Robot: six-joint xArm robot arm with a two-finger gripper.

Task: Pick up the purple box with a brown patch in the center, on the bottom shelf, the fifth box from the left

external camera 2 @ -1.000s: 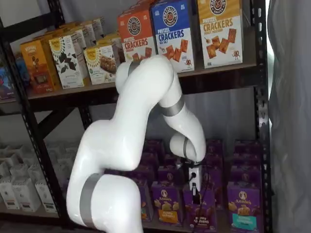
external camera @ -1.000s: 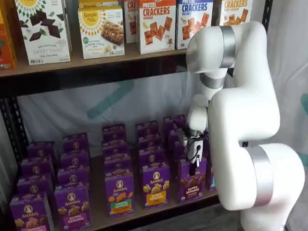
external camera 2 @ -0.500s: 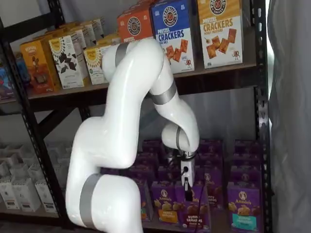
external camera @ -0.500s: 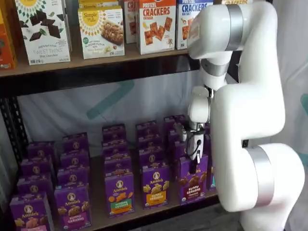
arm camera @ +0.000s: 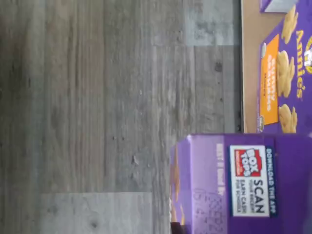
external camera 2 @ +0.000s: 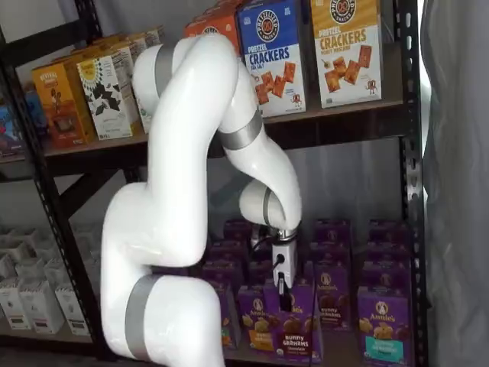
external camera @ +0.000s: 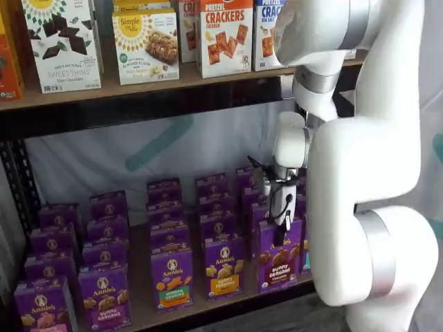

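Note:
The purple box (external camera: 279,257), with dark brown bunny crackers across its middle, hangs slightly tilted from my gripper, just in front of the bottom shelf (external camera: 140,303). It also shows in a shelf view (external camera 2: 295,325), forward of its neighbours. My gripper (external camera: 282,223) comes down onto its top, and its black fingers are closed on the top edge in both shelf views (external camera 2: 281,286). In the wrist view the box's purple top flap (arm camera: 243,180) with the Box Tops label fills the near field, over the grey floor.
Rows of purple Annie's boxes fill the bottom shelf; an orange-band box (external camera: 224,266) and another dark brown bunny box (external camera 2: 380,327) flank the held one. Cracker boxes (external camera: 225,36) line the upper shelf. A black frame post (external camera 2: 412,191) stands at the right. My white arm hides part of the rack.
The arm's upper joints have risen, and the gripper has drawn the purple box a little up and forward, out of its row, tilting it slightly.

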